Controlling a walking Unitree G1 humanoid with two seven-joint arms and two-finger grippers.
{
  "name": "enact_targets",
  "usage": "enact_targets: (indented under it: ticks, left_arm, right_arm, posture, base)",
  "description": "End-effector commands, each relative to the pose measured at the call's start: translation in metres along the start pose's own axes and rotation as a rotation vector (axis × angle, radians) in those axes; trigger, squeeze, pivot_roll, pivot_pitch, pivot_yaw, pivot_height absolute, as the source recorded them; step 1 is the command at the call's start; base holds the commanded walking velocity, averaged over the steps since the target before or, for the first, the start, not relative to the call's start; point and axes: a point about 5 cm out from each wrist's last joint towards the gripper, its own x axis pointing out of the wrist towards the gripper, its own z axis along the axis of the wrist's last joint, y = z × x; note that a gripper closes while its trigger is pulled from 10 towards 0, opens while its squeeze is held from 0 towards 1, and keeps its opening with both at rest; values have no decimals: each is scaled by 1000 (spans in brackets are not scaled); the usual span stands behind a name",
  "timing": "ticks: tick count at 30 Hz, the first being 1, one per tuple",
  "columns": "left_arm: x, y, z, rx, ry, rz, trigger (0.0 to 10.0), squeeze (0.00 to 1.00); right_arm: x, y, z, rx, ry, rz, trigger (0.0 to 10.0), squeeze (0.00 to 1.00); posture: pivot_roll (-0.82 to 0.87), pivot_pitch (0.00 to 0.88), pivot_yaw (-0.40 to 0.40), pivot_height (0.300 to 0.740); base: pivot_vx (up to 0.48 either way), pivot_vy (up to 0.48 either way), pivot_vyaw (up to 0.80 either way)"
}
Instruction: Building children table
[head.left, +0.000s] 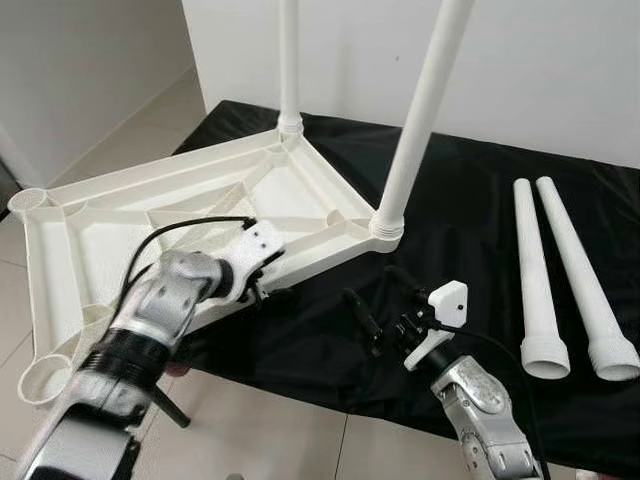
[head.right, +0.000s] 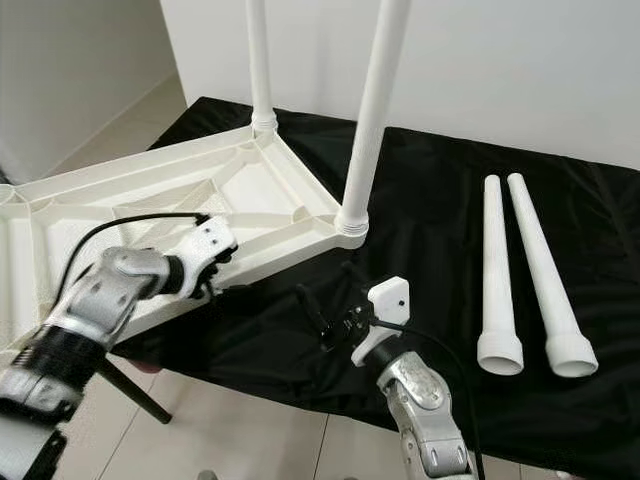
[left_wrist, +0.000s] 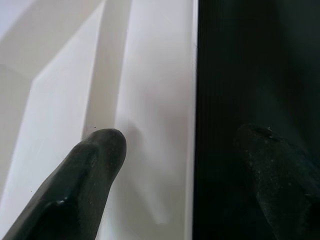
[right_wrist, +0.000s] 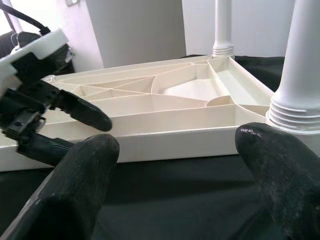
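A: How do the jaws stand at this moment?

B: The left gripper (head.left: 262, 283) is spread around the near rim of the tabletop (head.left: 180, 215), one finger (left_wrist: 85, 180) on the white inside, the other on the outside by the black cloth (head.left: 480, 230). I cannot tell if it already presses the rim. The right gripper (head.left: 385, 300) is open and holds nothing; it hovers above the cloth, facing the same rim.

A: And where is the table?

B: The tabletop lies upside down, partly on the cloth and hanging off the edge toward 9 o'clock. Two legs (head.left: 425, 110) stand screwed in at its far corners, around 12 o'clock. Two loose legs (head.left: 560, 275) lie side by side at 3 o'clock, well apart from both grippers.

A: How to do this step well?

B: I think the left must clamp the rim firmly, so the top does not slide or tip. Then the right can turn toward 3 o'clock, take one loose leg near its wide threaded end, and carry it to an empty socket (head.left: 30, 200) at 9 o'clock.
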Motion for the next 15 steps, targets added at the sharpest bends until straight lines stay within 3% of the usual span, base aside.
enact_targets:
  ticks: [1,2,4,10,11,15]
  left_arm:
    - [-6,-7,-9,-9,34,-27,10000,0]
    - [-6,-7,-9,-9,34,-27,10000,0]
    - [-19,-16,-39,-52,135,-26,10000,0]
    - [-18,-17,-43,-103,143,0,10000,0]
    - [-18,-17,-42,-100,137,8,0,0]
    - [-16,-19,-35,-83,119,6,0,0]
  right_arm:
    - [-1,0,-1,0,2,3,10000,0]
    - [-1,0,-1,0,2,3,10000,0]
    - [-1,-2,-1,-11,5,11,10000,0]
    - [0,-2,-1,-11,6,15,10000,0]
    - [0,-2,-1,-11,6,16,10000,0]
    - [0,-3,-1,-14,7,16,10000,0]
  posture:
    - [-60,27,18,740]
    - [-60,27,18,740]
    - [-56,26,14,740]
    - [-56,24,11,740]
    - [-57,22,10,740]
    - [-60,24,8,740]
  base:
    - [0,0,0]
    - [0,0,0]
    - [0,0,0]
    - [0,0,0]
    - [0,0,0]
    - [0,0,0]
